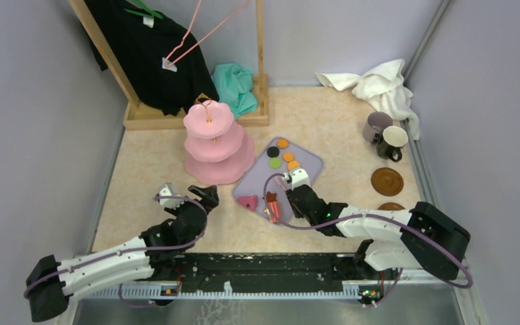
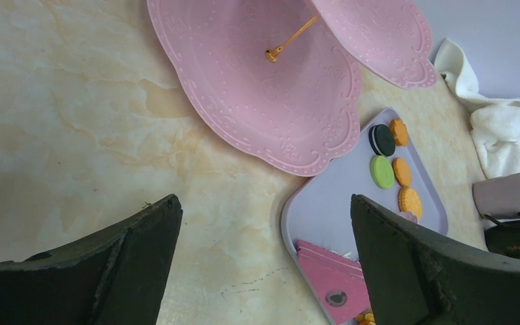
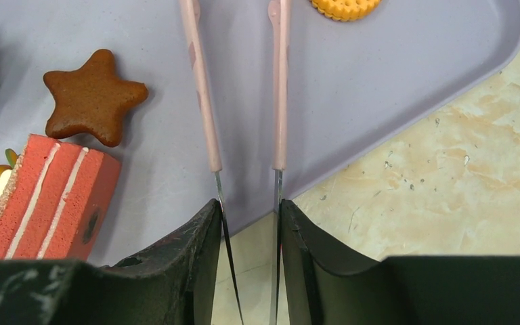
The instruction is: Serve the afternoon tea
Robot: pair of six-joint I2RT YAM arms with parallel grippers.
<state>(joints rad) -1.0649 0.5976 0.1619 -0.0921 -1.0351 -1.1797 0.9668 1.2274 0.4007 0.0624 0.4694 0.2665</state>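
Note:
The pink three-tier stand [image 1: 211, 142] rises left of the lilac tray [image 1: 308, 162]. Black [image 1: 273, 152], green [image 1: 275, 162] and orange [image 1: 282, 143] sweets lie on the tray. A brown star [image 3: 93, 96] lies there next to a pink cake slice [image 3: 47, 200]. My right gripper [image 3: 248, 210] is shut on the thin pink tongs [image 3: 202, 101], which reach over the tray toward an orange biscuit [image 3: 345, 7]. My left gripper [image 2: 264, 230] hangs open over the bare table in front of the stand [image 2: 244, 88]. A mauve mug [image 1: 377, 126], a black mug [image 1: 394, 141] and two brown saucers [image 1: 386, 181] sit at right.
A white towel [image 1: 379, 84] is bunched at the back right corner. A wooden clothes rack [image 1: 169, 61] with dark and teal garments stands behind the stand. Walls close in on the table's left and right sides.

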